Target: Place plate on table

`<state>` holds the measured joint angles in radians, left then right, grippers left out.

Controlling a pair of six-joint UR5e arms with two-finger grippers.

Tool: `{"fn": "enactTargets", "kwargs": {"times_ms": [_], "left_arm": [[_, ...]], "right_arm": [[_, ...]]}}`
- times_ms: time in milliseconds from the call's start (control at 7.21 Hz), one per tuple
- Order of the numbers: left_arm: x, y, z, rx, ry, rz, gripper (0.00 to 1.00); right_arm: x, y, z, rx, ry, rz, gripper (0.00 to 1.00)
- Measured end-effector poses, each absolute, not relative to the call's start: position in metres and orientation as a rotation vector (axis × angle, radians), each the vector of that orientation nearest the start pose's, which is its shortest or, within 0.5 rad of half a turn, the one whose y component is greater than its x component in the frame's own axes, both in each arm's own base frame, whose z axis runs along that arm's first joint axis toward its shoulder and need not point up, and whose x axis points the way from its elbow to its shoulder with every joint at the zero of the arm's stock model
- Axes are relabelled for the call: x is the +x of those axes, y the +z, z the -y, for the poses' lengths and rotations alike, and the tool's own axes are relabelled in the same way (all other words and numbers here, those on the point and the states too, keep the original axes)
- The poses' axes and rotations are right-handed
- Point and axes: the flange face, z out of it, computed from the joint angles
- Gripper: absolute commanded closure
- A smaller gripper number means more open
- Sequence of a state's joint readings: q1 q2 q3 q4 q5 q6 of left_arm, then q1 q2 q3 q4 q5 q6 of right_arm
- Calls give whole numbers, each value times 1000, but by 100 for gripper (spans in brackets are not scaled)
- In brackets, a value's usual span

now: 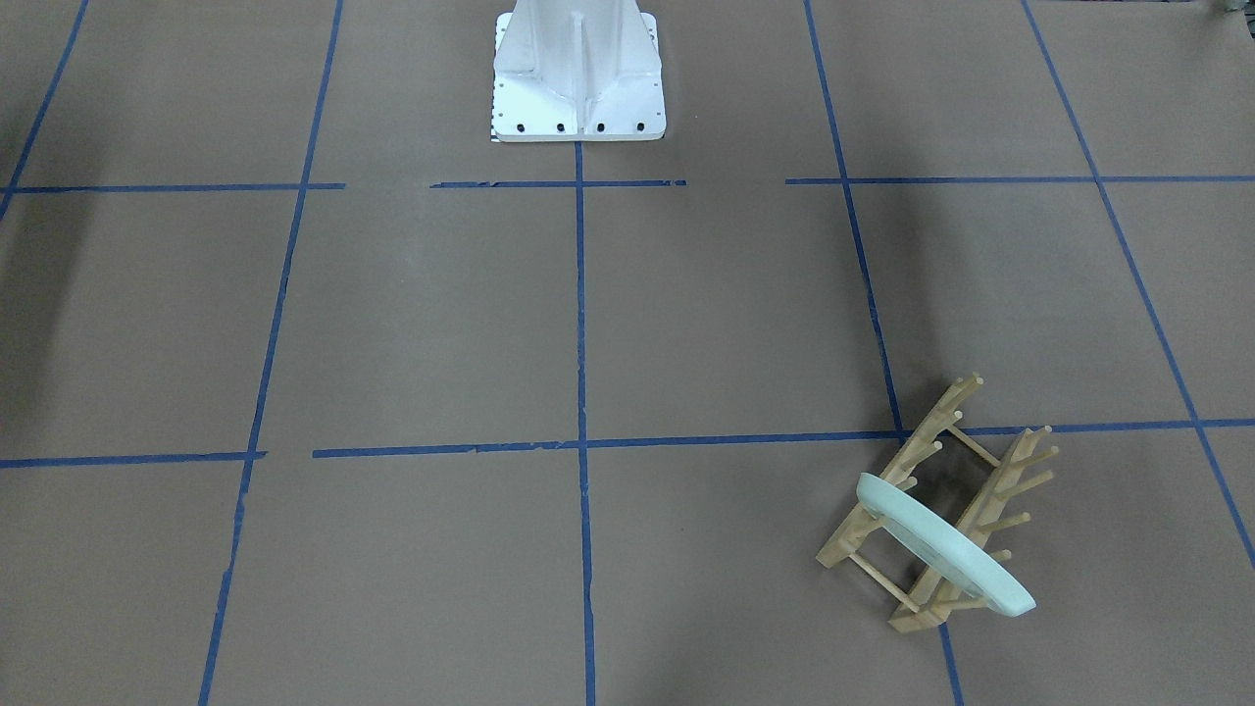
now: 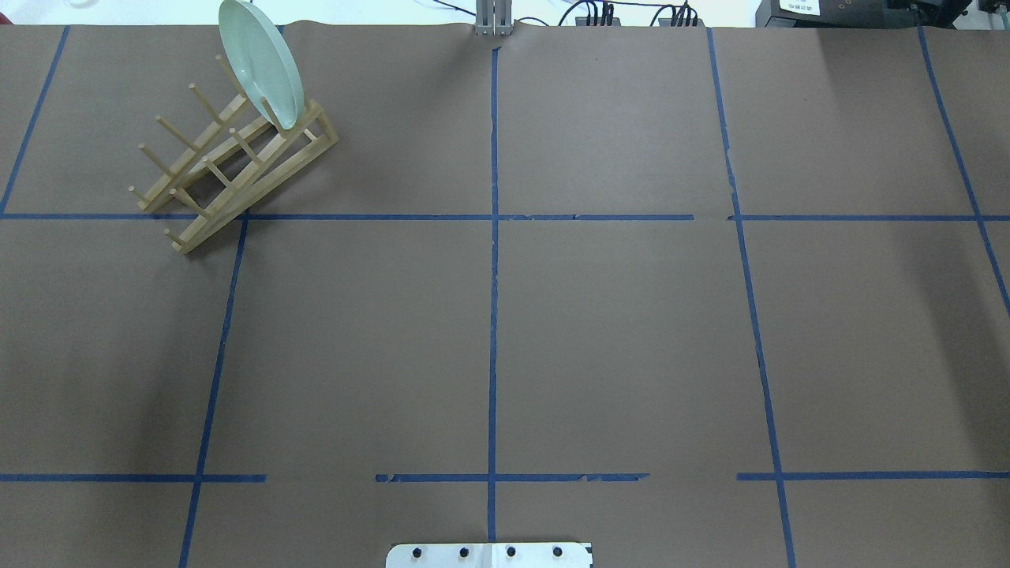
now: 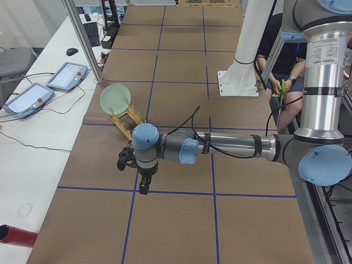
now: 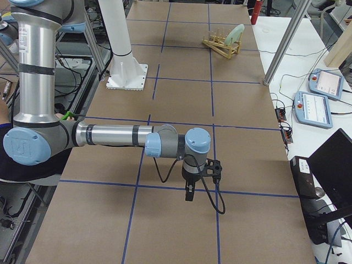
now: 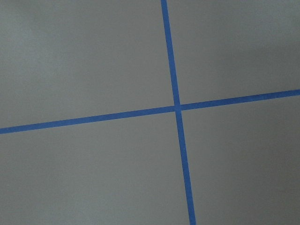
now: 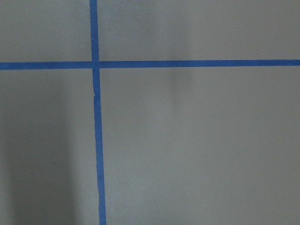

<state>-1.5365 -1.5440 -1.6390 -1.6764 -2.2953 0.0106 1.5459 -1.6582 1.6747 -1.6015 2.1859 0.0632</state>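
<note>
Left claw [image 3: 143, 190] and right claw [image 4: 190, 197] show only in side views, so I cannot tell whether either is clenched, while the plate [image 2: 261, 65] stands on edge in the rack [image 2: 229, 170] on the table [image 2: 615, 339] (wrist cameras see only tape [image 5: 176, 93]).

Glossy plate [image 2: 260, 63], wooden rack [image 2: 325, 130], matt paper table [image 2: 600, 331]

Pale mint-green plate [image 1: 943, 541], plain and smooth, brown paper table [image 1: 412, 324] gridded with blue tape, light wooden rack [image 2: 260, 189], white robot base [image 1: 578, 69]
</note>
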Motion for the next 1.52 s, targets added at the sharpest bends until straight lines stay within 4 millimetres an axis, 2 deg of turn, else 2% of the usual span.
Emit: {"fn": "enactTargets", "kwargs": {"times_ms": [554,693,832,1109,1386,1525], "left_arm": [[-47,635,489,114,97,-723,0],[-49,628,493,133,102,-718,0],[-51,606,500,177,108,-715,0],[-50,523,533,278,27,-732,0],[-43,428,583,322,-203,-809,0],[-35,380,601,351,-317,-873,0]], "right_arm": [[65,662,455,-40,41,614,0],[65,662,455,-40,42,614,0],[65,662,455,-41,42,614,0],[65,662,455,-41,42,614,0],[65,662,455,-41,43,614,0],[65,662,455,-41,43,614,0]]}}
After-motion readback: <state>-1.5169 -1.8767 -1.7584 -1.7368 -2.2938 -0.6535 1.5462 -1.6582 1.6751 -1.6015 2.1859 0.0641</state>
